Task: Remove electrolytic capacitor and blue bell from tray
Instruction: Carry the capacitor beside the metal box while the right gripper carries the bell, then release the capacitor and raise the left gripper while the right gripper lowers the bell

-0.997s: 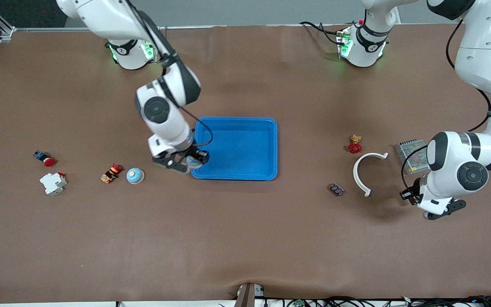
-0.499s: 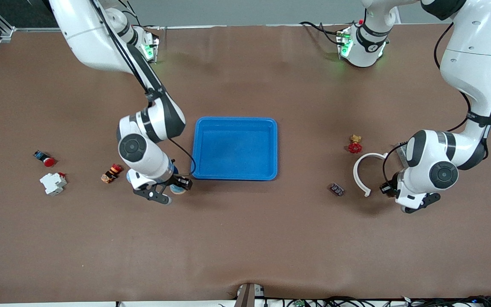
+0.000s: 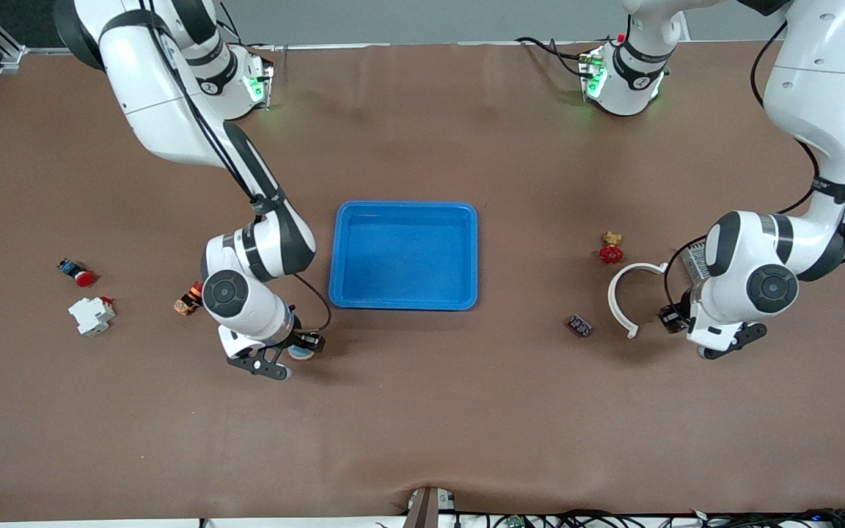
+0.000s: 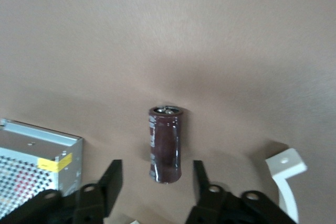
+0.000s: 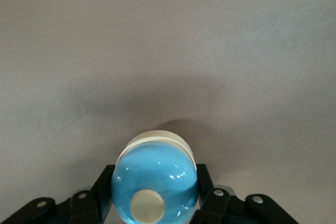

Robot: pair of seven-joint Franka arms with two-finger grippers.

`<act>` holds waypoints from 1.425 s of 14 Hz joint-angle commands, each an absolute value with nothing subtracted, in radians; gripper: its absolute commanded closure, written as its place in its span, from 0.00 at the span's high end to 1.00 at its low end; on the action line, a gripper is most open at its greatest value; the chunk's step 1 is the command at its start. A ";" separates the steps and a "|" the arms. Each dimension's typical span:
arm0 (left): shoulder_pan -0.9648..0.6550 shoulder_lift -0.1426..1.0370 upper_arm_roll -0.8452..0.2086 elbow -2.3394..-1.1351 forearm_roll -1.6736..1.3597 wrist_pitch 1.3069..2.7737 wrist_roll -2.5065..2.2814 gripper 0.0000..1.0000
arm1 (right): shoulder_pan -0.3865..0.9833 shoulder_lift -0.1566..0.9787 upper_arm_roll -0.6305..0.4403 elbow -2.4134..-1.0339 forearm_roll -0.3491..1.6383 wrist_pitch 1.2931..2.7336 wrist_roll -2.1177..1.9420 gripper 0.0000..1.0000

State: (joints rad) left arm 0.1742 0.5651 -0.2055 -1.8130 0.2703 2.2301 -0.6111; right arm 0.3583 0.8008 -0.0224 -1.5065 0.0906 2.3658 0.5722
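A dark brown capacitor (image 4: pixel 165 144) lies on the brown table between the fingers of my left gripper (image 4: pixel 156 169), which is open with a gap on each side of it. In the front view my left gripper (image 3: pixel 673 321) is low beside the white curved piece (image 3: pixel 622 293). My right gripper (image 5: pixel 155 174) is shut on a glossy blue bell (image 5: pixel 155 187) that has a cream button and a white base. It holds the bell (image 3: pixel 301 353) low over the table, off the blue tray's (image 3: pixel 403 302) corner at the right arm's end.
A metal power supply (image 4: pixel 37 156) lies close beside the capacitor. Near the curved piece are a red valve (image 3: pixel 611 253) and a small dark module (image 3: pixel 579 325). At the right arm's end lie a white breaker (image 3: pixel 91 315), a red button (image 3: pixel 78 273) and an orange part (image 3: pixel 191 297).
My right arm carried the bell from over the tray's corner out to the bare table. My left arm moved toward the curved piece, and its gripper opened and let go of the capacitor.
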 commanded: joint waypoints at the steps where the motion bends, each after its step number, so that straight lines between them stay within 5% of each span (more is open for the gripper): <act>1: 0.172 0.494 -0.210 -1.803 0.255 2.162 -0.611 1.00 | 0.344 0.850 -0.006 -1.428 0.063 2.347 0.563 0.00; 6: 0.170 0.404 -0.299 -1.638 0.256 1.906 -0.598 1.00 | 0.310 0.870 -0.006 -1.404 0.064 2.345 0.502 0.00; 20: 0.192 0.186 -0.321 -1.448 0.244 1.640 -0.410 1.00 | 0.270 0.943 -0.006 -1.273 0.063 2.283 0.437 0.00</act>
State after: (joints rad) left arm 0.1835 0.2249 -0.3148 -1.4553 0.2637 1.6712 -0.4651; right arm 0.2905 0.9246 -0.0240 -1.3123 0.0900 2.3008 0.4427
